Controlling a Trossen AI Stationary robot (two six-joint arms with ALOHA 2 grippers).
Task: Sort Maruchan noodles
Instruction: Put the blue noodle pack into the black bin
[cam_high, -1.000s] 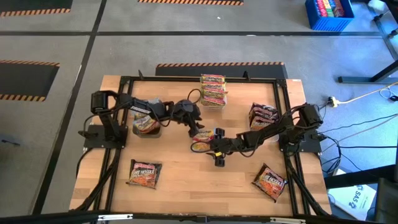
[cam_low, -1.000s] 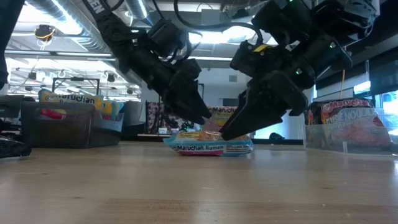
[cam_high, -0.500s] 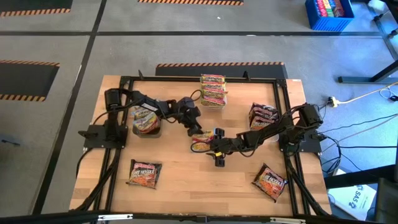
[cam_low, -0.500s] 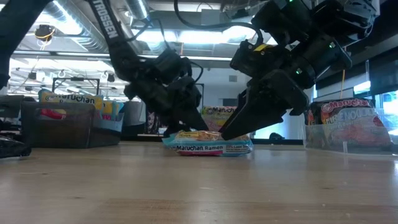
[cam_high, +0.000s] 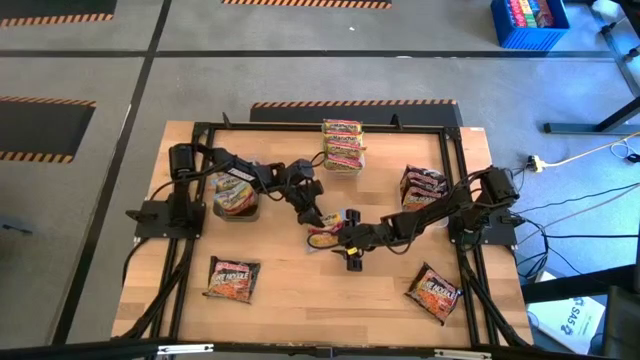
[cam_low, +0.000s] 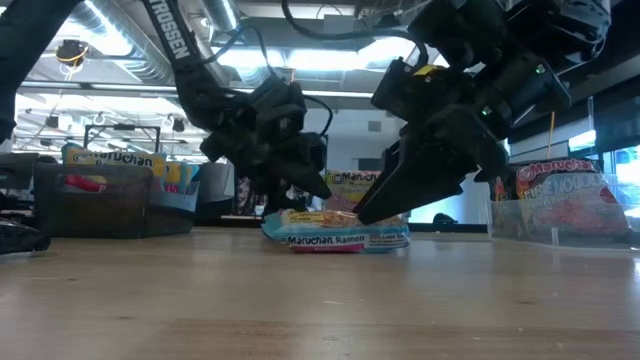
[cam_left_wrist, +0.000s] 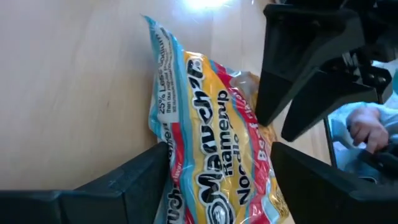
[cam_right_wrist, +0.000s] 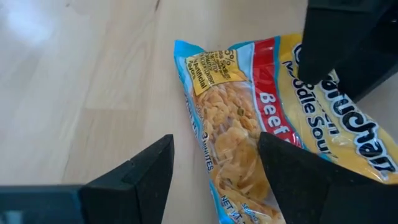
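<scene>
- Packets nearest the front edge of the table (cam_high: 300, 300) come first: a dark brown noodle packet (cam_high: 233, 279) lies flat at front left, and another dark packet (cam_high: 434, 292) lies skewed at front right, both well apart from the arms.
- Mid-table, a yellow beef ramen packet (cam_high: 326, 237) with blue and red edging lies flat on the wood; in the low view the same packet (cam_low: 340, 232) rests on the tabletop between the two grippers.
- Right gripper (cam_high: 349, 240) reaches in from the right side and stands over the packet's end; its fingers (cam_right_wrist: 149, 168) are spread, one on the bare wood beside the packet and one over its clear window, nothing pinched.
- Left gripper (cam_high: 313, 215) comes from the left and is tipped down at the packet's other end; its fingers (cam_left_wrist: 140, 177) are spread wide to either side of the packet, not squeezing it.
- Under the left arm, a clear tub (cam_high: 235, 195) holds printed packets.
- On the right, beside the right arm's base, a pile of dark brown packets (cam_high: 424, 184) sits near the frame.
- Farthest back, a stack of yellow-green packets (cam_high: 342, 145) lies against the rear edge.
- Beyond the table, a blue crate (cam_high: 530, 22) stands on the grey floor.
</scene>
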